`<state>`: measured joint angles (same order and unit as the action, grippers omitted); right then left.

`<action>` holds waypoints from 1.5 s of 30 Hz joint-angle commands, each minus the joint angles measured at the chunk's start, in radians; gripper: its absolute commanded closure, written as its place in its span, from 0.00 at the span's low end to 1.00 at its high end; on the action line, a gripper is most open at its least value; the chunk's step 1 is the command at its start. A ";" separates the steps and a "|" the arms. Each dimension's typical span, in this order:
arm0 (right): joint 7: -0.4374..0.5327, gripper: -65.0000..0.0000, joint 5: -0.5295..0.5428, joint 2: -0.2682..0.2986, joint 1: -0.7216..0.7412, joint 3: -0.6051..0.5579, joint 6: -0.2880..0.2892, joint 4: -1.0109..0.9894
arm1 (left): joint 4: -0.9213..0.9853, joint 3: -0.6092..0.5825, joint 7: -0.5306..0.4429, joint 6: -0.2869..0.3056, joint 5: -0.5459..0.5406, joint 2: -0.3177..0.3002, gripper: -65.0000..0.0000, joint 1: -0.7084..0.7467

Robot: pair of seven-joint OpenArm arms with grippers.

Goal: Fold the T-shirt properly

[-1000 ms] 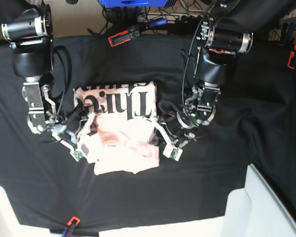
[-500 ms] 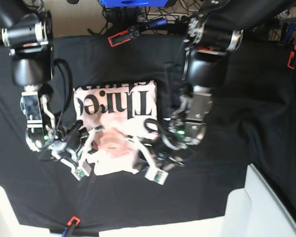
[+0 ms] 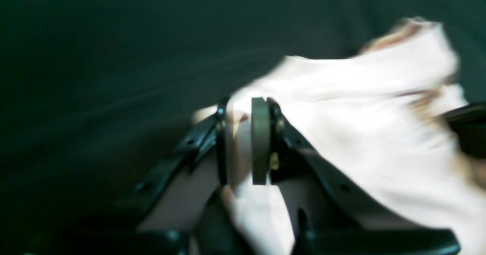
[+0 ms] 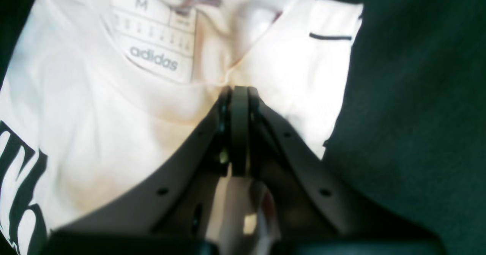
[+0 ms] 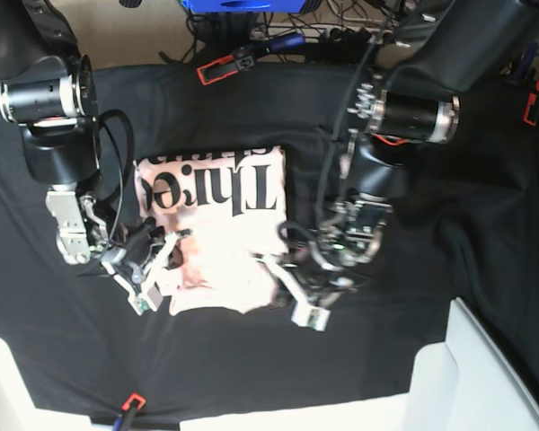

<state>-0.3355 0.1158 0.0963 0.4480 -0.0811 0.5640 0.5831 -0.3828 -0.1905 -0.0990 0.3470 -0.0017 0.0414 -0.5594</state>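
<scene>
1. Gripping the pale pink T-shirt [image 5: 217,229] on both sides, the two arms work it at the middle of the black-draped table [image 5: 431,296], lettering side up toward the far edge, near edge bunched.
2. Left end effector [image 3: 243,141]: jaws narrow, a pinch of pink cloth clamped between the pads at the shirt's edge. The wrist view is smeared, so exactly which hem it has, I can't tell.
3. Right end effector [image 4: 237,129]: jaws pressed together right at the neckline, just below the printed size label [image 4: 155,50]; cloth looks caught between them.
4. Handling, as I judge it: light, limp cotton. It'll sag, drag and wrinkle, and slide easily over the black cloth. Nothing fragile here.
5. Best holds look like seamed edges, collar, hem or shoulder, where doubled fabric gives the pads something to bite. A single layer mid-panel would likely slip or pull only the top sheet.
</scene>
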 commanded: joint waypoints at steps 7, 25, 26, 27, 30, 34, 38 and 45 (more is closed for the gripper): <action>-0.006 1.00 0.006 0.012 -0.018 0.001 0.004 0.180 | -0.175 -0.004 -0.028 0.011 -0.011 0.008 0.89 0.006; 0.379 1.00 0.005 0.194 -0.733 0.062 -0.003 0.998 | -1.106 0.122 -0.152 0.036 0.274 -0.228 0.89 0.836; 0.379 1.00 0.005 0.191 -0.766 0.088 -0.003 1.021 | -1.125 0.148 -0.169 0.036 0.277 -0.226 0.89 0.875; 0.378 1.00 0.005 0.184 -0.803 0.109 -0.003 1.043 | -1.139 0.171 -0.184 0.037 0.277 -0.226 0.89 0.915; 0.376 1.00 0.005 0.155 -0.921 0.192 -0.003 1.113 | -1.174 0.234 -0.241 0.037 0.277 -0.231 0.89 1.039; 0.299 1.00 0.005 0.095 -1.061 0.272 -0.003 1.184 | -1.198 0.299 -0.310 0.037 0.279 -0.226 0.89 1.197; 0.157 1.00 0.005 0.052 -1.178 0.284 -0.003 1.207 | -1.175 0.309 -0.350 0.034 0.276 -0.226 0.89 1.324; -0.162 1.00 0.011 0.023 -1.322 0.277 -0.003 1.262 | -1.060 0.300 -0.347 0.033 0.273 -0.223 0.89 1.481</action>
<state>-0.5198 0.1150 0.1120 -0.8677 0.1913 0.5617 1.8297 -1.4300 0.1085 -0.4149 0.3897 0.2848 -0.1783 0.9096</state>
